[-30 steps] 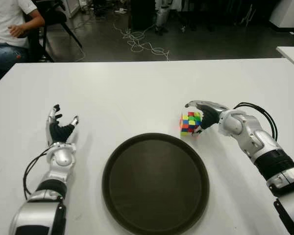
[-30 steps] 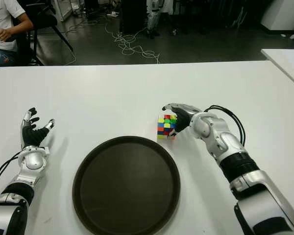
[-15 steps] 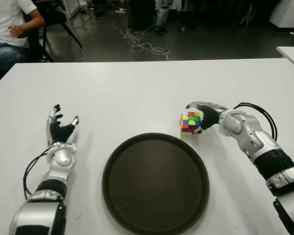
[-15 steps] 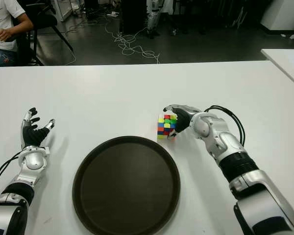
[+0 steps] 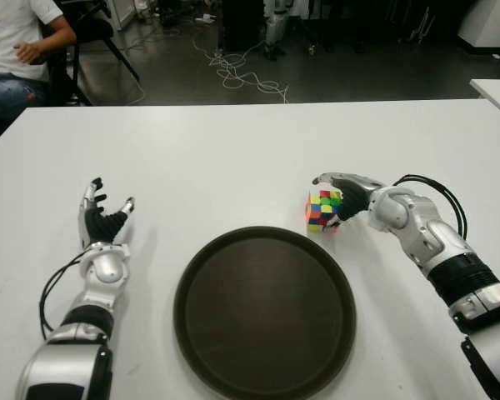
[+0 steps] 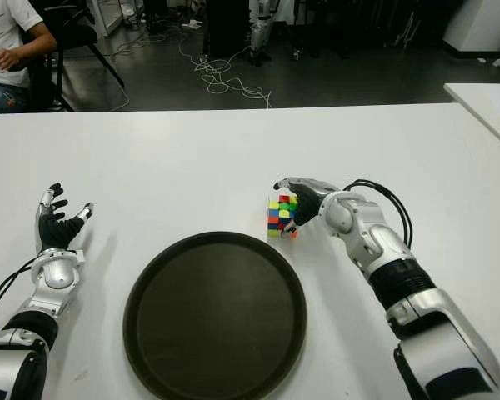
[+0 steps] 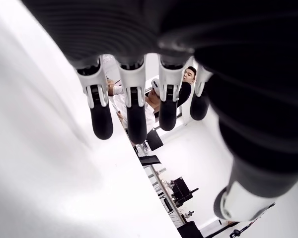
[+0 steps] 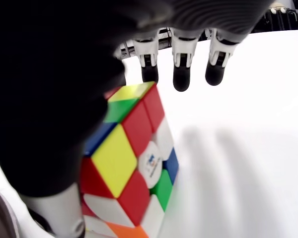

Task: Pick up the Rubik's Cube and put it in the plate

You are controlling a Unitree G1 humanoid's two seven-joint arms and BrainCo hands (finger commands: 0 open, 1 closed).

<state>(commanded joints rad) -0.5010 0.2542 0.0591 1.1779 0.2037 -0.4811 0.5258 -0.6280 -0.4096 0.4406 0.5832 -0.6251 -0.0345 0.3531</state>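
The Rubik's Cube (image 5: 322, 209) stands on the white table (image 5: 233, 167), just beyond the far right rim of the round dark plate (image 5: 264, 312). My right hand (image 5: 342, 191) is against the cube's right side, its fingers reaching past the far side. In the right wrist view the cube (image 8: 131, 163) sits close against the palm, while the fingertips (image 8: 181, 77) stretch straight past it without curling. My left hand (image 5: 102, 218) shows at the table's left, left of the plate, fingers spread and holding nothing (image 7: 131, 116).
A seated person (image 5: 17, 50) is beyond the table's far left corner. Cables (image 5: 242, 75) lie on the floor behind the table. The corner of a second white table (image 5: 496, 90) shows at the far right.
My right hand has edged slightly leftward against the cube. The cube, the plate and the left hand stay where they were.
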